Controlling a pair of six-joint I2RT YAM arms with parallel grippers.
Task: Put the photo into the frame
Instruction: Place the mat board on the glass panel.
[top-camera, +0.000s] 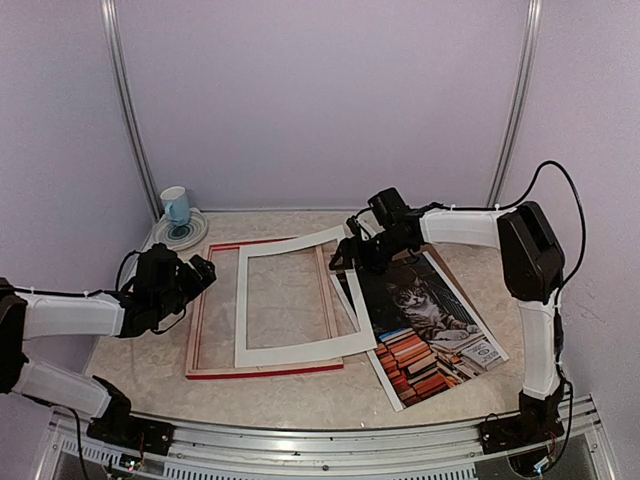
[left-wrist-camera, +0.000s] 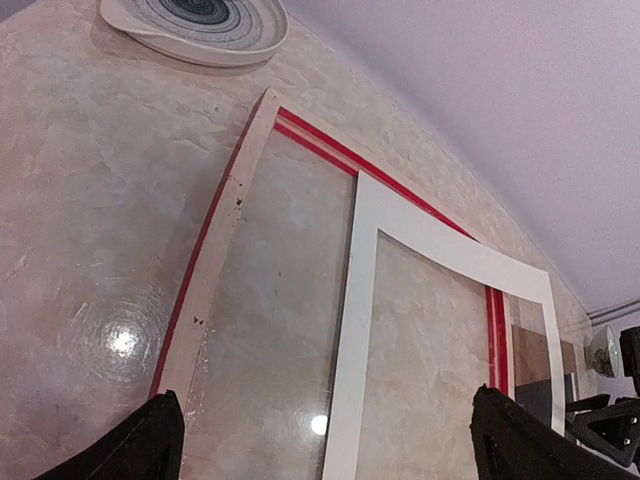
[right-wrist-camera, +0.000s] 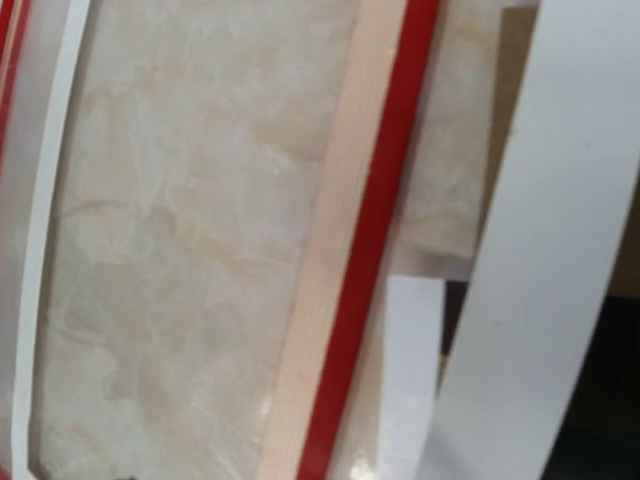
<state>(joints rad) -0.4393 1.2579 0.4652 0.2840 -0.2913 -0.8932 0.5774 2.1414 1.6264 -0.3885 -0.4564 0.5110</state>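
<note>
Left gripper (left-wrist-camera: 335, 440) fingers (left-wrist-camera: 150, 440) are spread wide and empty, above the frame's (left-wrist-camera: 215, 260) 9 o'clock rail. The right wrist view shows no fingers. From above, the right gripper (top-camera: 345, 255) meets the mat's (top-camera: 290, 350) corner, grip unclear. The photo (top-camera: 430, 320) lies at the frame's 3 o'clock.

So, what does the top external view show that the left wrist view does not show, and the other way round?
Only the top external view shows the blue cup on the plate, the cat on the photo, and the left pincer from outside. Only the left wrist view shows that pincer's black fingertips wide apart, dark specks on the pale left rail of the frame, and lamp glare. Both show the frame, the white mat lying askew over it, and the plate.
</note>
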